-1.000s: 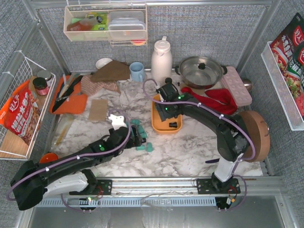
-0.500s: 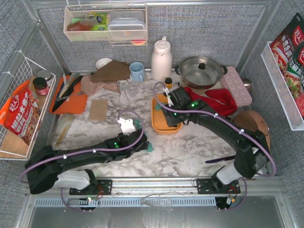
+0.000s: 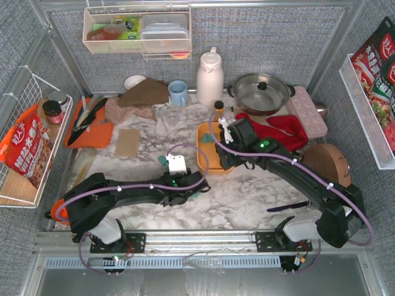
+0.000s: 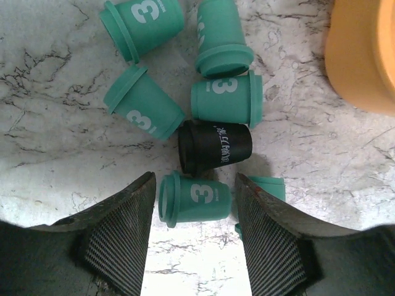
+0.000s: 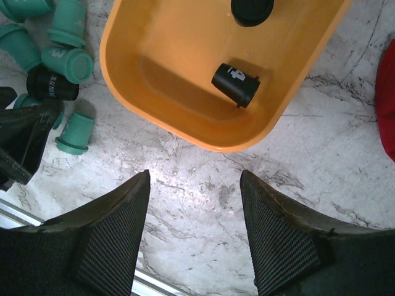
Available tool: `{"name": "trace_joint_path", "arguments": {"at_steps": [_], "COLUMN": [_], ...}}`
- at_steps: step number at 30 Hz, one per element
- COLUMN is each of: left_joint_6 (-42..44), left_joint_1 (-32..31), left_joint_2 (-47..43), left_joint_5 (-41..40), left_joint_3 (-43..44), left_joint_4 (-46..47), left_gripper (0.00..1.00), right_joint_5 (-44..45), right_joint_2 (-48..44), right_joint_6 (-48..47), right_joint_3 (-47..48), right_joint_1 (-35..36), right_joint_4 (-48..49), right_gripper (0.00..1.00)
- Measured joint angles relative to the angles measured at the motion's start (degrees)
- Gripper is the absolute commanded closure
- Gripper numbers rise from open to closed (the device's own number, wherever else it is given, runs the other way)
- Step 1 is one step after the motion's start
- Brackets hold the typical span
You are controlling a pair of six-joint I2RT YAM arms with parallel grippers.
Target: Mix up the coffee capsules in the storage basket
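**Coffee capsules (image 4: 225, 98) on the table, beside the storage basket (image 3: 203, 139)**

*Top external.* The orange storage basket lies near the middle of the marble table (image 3: 247, 197), a little toward its far edge. The left gripper (image 3: 191, 185) reaches low over the marble just off the basket's near left corner. The right gripper (image 3: 223, 159) hangs at the basket's near rim (its arm hides much of the tray).

*Left wrist.* Five teal capsules and one black capsule (image 4: 215, 147) lie on their sides in a loose cluster on the bare table, outside the basket. A sixth teal one is half hidden behind a finger. The left gripper's jaws stand partly open and bracket one teal capsule (image 4: 194, 198) (marked "3") lying crosswise between them. The gaps are so slim that contact cannot be told. The black capsule lies just beyond it.

*Right wrist.* The right gripper's jaws stand wide apart and hold nothing, over bare marble just outside the basket's near wall. Inside the basket one black pod (image 5: 236, 83) lies on its side, and a second black pod (image 5: 252, 9) is cut by the frame's top edge. The teal cluster sits outside the basket's left wall, beside the left gripper's fingers (image 5: 24, 139).
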Motion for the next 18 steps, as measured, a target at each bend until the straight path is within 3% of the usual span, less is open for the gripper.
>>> {"name": "trace_joint_path", "arguments": {"at_steps": [13,18], "left_joint_6": [1.92,2.21], "left_joint_1": [-0.26,-0.26], "left_joint_2": [4.72,4.61], "left_joint_5": [2.95,3.43], "left_joint_3": [1.6,1.36], "left_joint_4": [-1.33,-1.09], "left_gripper": [0.38,0.5], "right_joint_5": [-1.25,-1.33], "right_joint_2": [-1.27,-1.29], "right_joint_6": [-0.66,-0.66], "right_joint_3": [-1.22,-1.44], "right_joint_1": [-0.44,-0.44], "right_joint_4": [0.0,0.04], "right_gripper": [0.35,0.35]}}
